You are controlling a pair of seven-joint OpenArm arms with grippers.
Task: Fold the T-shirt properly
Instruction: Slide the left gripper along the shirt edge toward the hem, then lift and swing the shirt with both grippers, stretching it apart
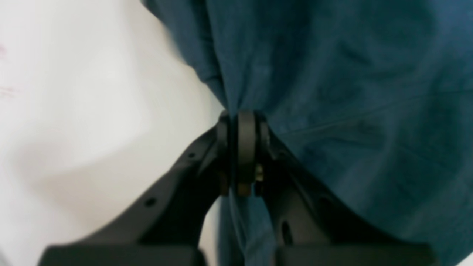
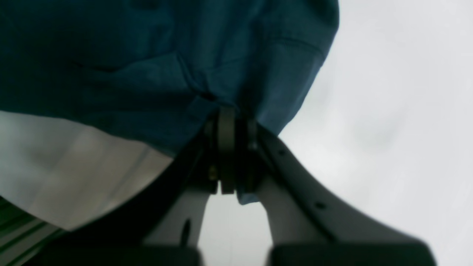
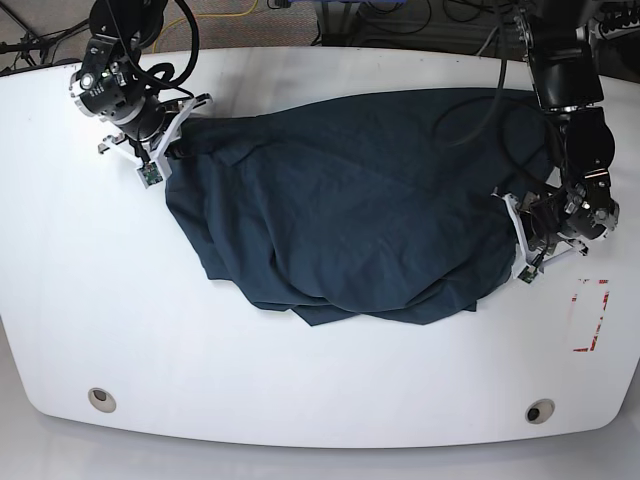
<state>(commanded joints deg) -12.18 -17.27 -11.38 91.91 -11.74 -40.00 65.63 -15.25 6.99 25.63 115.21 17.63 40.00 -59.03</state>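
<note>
Base view: both pincers, left pincer and right pincer, clamp the rumpled T-shirt; uneven pulling risks bunching.

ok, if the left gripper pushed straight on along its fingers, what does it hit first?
The T-shirt itself. The left gripper is already shut on a pinch of it, and bunched navy cloth fills the view straight ahead. What lies under that cloth can't be seen.
</note>
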